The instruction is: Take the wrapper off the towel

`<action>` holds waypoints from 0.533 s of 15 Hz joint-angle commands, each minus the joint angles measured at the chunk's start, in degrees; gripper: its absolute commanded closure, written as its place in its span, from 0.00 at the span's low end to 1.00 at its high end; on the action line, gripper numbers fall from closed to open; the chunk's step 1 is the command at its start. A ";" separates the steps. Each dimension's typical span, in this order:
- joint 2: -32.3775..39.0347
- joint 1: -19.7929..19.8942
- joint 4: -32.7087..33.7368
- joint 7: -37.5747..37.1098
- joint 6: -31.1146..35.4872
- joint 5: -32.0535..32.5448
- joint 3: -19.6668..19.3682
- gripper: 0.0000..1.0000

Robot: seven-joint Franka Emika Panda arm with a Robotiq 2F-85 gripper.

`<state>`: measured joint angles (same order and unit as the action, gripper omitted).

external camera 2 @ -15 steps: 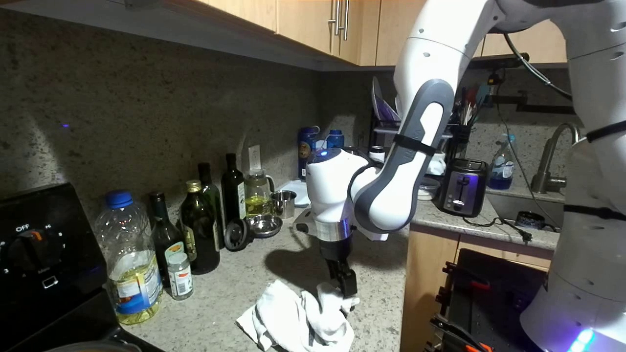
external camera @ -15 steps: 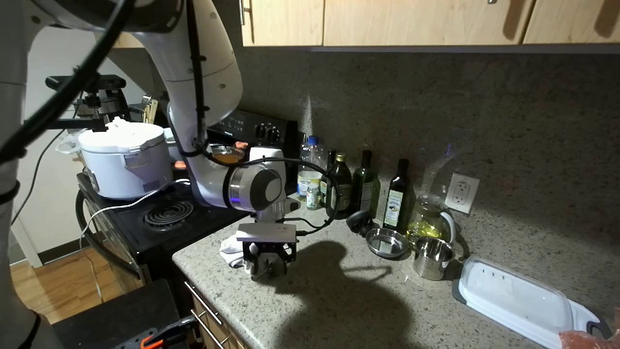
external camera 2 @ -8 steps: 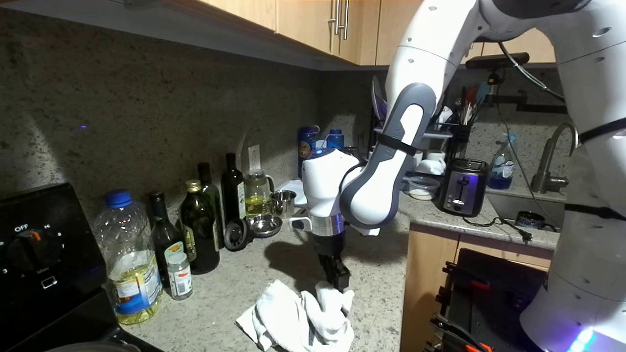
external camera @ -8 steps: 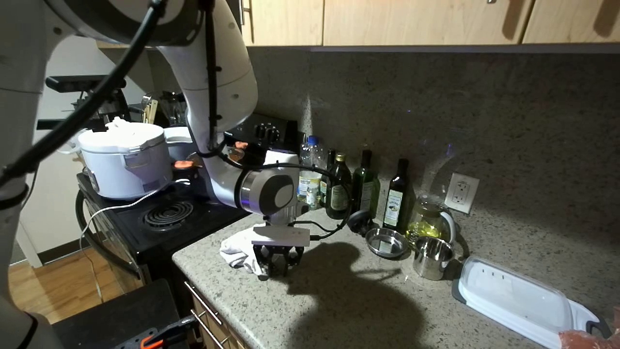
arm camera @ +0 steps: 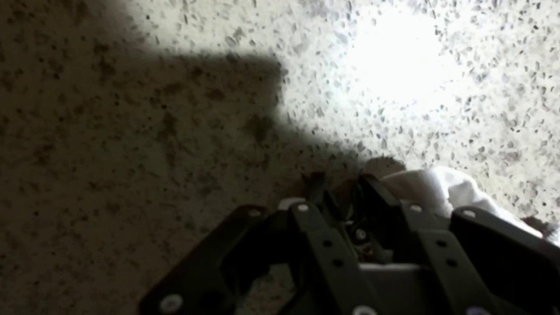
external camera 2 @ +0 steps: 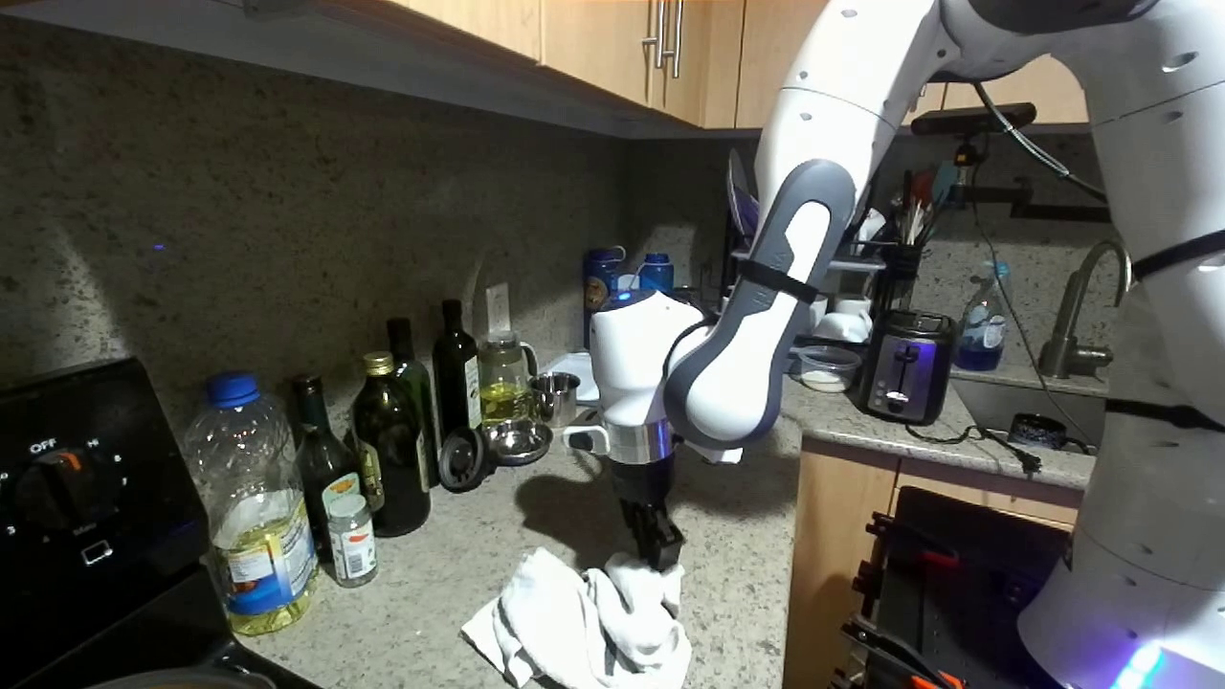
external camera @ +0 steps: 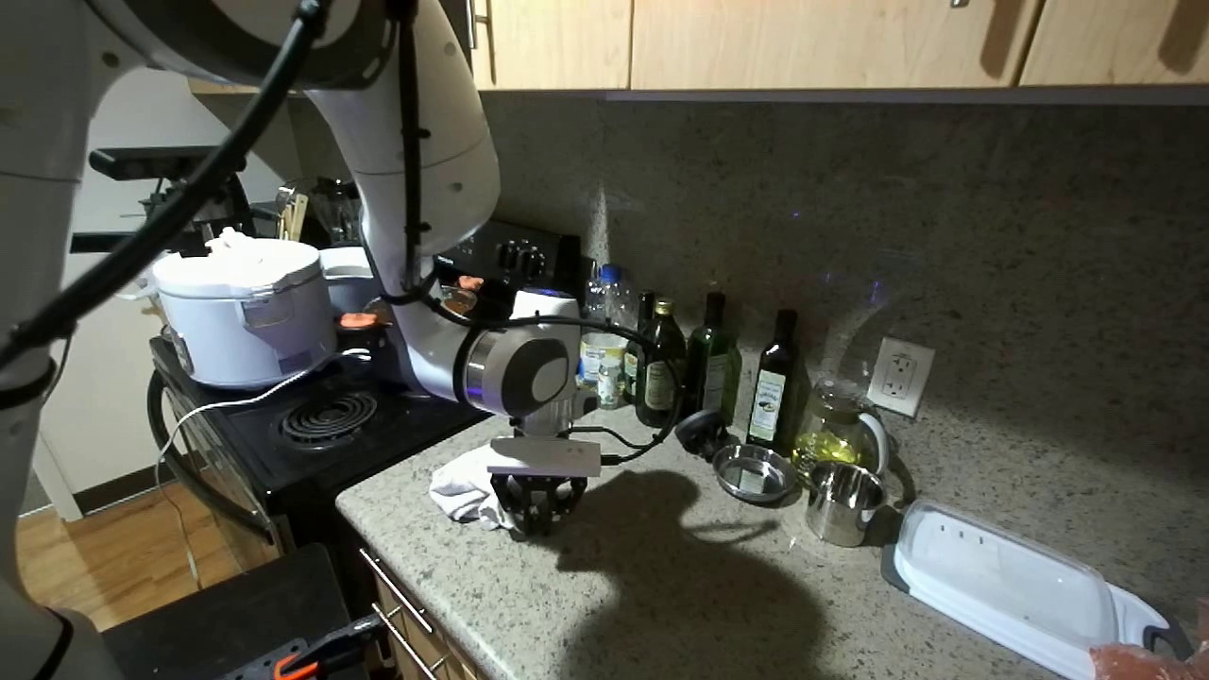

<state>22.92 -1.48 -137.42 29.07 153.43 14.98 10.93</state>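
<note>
Robotiq gripper (arm camera: 341,180) low at wht towel (external camera 2: 550,612) on speckled countertop (external camera 2: 412,617); fingers (arm camera: 384,203) narrow, slim gap btwn; can't tell if holding anything

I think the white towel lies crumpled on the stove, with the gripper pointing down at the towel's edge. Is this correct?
Not fully: the white towel lies crumpled on the counter, not on the stove, as both exterior views show. The gripper does point down at the towel's edge.
</note>
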 commanded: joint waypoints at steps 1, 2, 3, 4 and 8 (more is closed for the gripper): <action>-2.89 0.35 -2.38 0.51 0.38 -1.29 0.96 0.93; -3.71 0.26 -2.65 0.33 -0.23 -1.41 1.11 0.93; -4.91 -0.34 -2.88 -0.66 -1.49 -0.98 0.77 0.93; -5.84 -0.56 -3.30 -0.96 -1.93 -0.87 0.73 0.93; -10.72 -1.53 -4.97 -1.82 -4.94 -0.50 0.14 0.93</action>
<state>18.14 -2.08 -139.43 28.69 151.58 14.94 11.34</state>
